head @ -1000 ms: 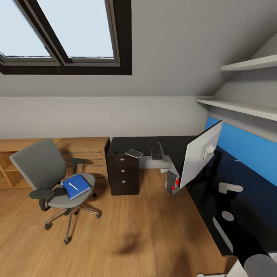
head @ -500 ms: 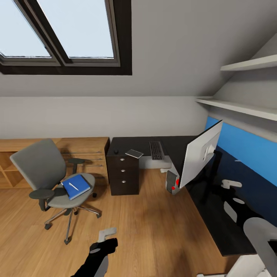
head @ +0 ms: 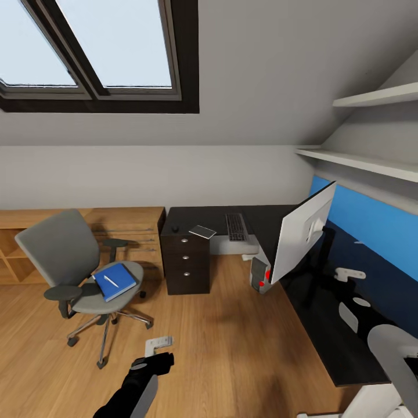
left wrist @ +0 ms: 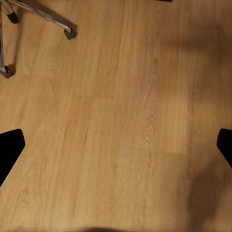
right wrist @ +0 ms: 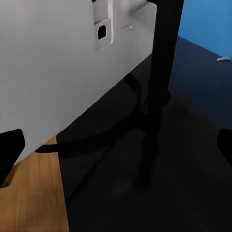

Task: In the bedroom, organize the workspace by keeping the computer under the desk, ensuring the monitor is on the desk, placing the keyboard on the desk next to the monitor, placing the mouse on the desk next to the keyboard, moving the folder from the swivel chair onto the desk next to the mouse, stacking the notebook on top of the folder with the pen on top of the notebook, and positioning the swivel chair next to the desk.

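The swivel chair [head: 64,264] stands on the floor at the left, with the blue folder [head: 116,283] on its seat and the white pen [head: 111,281] lying on the folder. The black desk [head: 273,223] carries the mouse [head: 175,227], the notebook [head: 202,231] and the keyboard [head: 236,226] on its far wing. The monitor [head: 302,235] shows its white back, with the computer [head: 260,274] under the desk behind it. My left gripper [head: 158,343] hangs open over bare floor [left wrist: 116,145] near the chair's casters [left wrist: 70,33]. My right gripper [right wrist: 116,145] is open, facing the monitor's stand [right wrist: 162,72].
A black three-knob drawer unit [head: 187,264] holds up the desk's left end. A light wooden cabinet [head: 125,232] runs along the back wall behind the chair. White shelves [head: 360,162] and a blue wall panel [head: 371,226] lie above the desk's right wing. Wooden floor [head: 232,348] spreads between chair and desk.
My left arm has come up into the bottom of the head view and then moved slightly up and to the left. My right arm has risen at the lower right corner. The room's things have not moved.
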`<state>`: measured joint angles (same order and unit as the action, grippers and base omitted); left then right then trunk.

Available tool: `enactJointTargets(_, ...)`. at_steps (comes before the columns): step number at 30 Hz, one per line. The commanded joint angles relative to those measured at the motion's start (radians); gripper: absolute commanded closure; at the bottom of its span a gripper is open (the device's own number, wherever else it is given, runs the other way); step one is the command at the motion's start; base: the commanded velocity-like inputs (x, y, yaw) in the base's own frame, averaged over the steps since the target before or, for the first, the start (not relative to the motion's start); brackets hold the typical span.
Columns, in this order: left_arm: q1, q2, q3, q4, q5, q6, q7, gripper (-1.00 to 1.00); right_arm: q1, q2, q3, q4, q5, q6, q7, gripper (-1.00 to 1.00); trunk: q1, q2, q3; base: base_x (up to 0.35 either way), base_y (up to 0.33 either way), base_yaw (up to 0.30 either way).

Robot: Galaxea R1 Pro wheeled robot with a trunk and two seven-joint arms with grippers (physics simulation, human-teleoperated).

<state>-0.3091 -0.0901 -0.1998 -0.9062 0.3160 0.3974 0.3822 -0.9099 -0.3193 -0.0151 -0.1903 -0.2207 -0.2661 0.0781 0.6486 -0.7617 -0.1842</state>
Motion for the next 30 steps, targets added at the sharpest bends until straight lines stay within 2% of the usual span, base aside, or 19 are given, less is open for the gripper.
enactJointTargets(1, -0.001, 0.002, -0.004, -0.002, 0.011, 0.004, 0.010, -1.00, -0.001, 0.003, -0.001, 0.005, -0.011, -0.008, 0.008, -1.00, 0.000, -0.001, -0.002, 0.000, 0.000, 0.000)
enactJointTargets(16, -0.001, 0.004, -0.004, -0.002, 0.009, 0.009, 0.011, -1.00, -0.001, 0.018, 0.000, 0.007, -0.011, -0.014, 0.003, -1.00, 0.000, -0.001, -0.002, 0.000, 0.000, 0.000)
enactJointTargets(19, -0.001, 0.002, -0.005, 0.004, 0.010, 0.009, 0.011, -1.00, -0.001, 0.035, -0.003, 0.008, -0.008, -0.040, 0.002, -1.00, 0.000, -0.001, -0.002, 0.000, -0.003, 0.000)
enactJointTargets(30, -0.001, 0.000, -0.007, 0.021, 0.009, 0.009, 0.011, -1.00, -0.001, 0.040, -0.002, 0.015, -0.009, -0.061, 0.002, -1.00, 0.000, -0.001, -0.002, 0.000, -0.131, -0.010)
